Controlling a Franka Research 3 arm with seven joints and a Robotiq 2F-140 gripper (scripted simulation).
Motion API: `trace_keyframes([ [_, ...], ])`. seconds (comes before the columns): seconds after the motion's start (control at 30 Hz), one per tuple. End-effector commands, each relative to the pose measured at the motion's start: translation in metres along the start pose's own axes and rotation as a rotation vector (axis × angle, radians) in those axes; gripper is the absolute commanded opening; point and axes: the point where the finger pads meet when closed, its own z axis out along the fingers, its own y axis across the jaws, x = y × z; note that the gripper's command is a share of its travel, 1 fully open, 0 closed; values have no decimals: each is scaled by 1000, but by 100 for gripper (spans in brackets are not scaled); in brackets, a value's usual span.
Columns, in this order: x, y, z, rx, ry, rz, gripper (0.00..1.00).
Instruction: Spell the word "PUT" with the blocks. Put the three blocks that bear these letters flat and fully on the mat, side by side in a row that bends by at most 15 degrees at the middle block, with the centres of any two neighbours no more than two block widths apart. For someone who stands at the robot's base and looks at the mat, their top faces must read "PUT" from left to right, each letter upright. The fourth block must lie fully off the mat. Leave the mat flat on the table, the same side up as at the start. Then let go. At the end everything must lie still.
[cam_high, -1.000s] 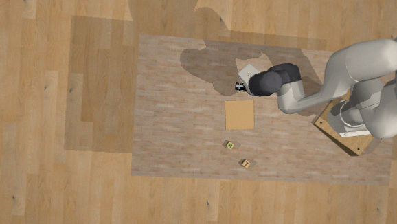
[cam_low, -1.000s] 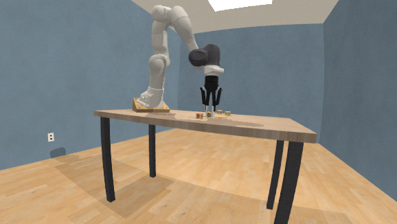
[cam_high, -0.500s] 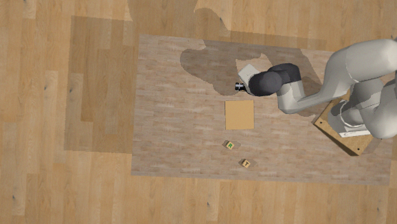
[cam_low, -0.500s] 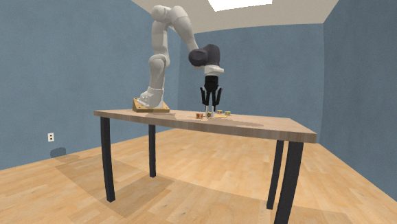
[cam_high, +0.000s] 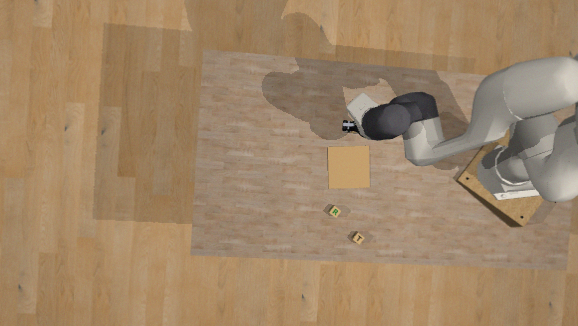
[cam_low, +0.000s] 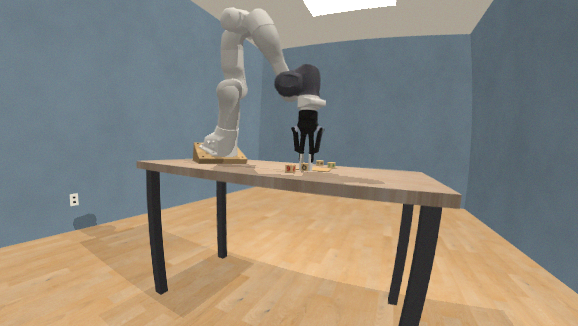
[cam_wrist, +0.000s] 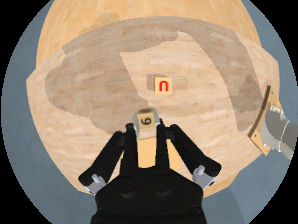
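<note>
In the wrist view my gripper is shut on a pale block. Its top face bears a dark letter that looks like a P seen upside down. In the side view the fingers hold this block at table height. I cannot tell whether it touches the table. The U block, with a red letter, lies on the table a little beyond the fingers, and also shows in the side view. The tan mat lies flat with nothing on it. The R block and the T block lie off the mat.
In the top view the arm's dark wrist hides my gripper and the two blocks near it. The robot's base plate stands at the right end of the table. The table's bottom edge in the top view is close to the T block.
</note>
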Motion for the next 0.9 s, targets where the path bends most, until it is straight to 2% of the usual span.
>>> trace_keyframes([
  [0.0, -2, 0, 1, 1, -1, -2, 16],
  [0.87, -2, 0, 5, 1, -1, -2, 16],
])
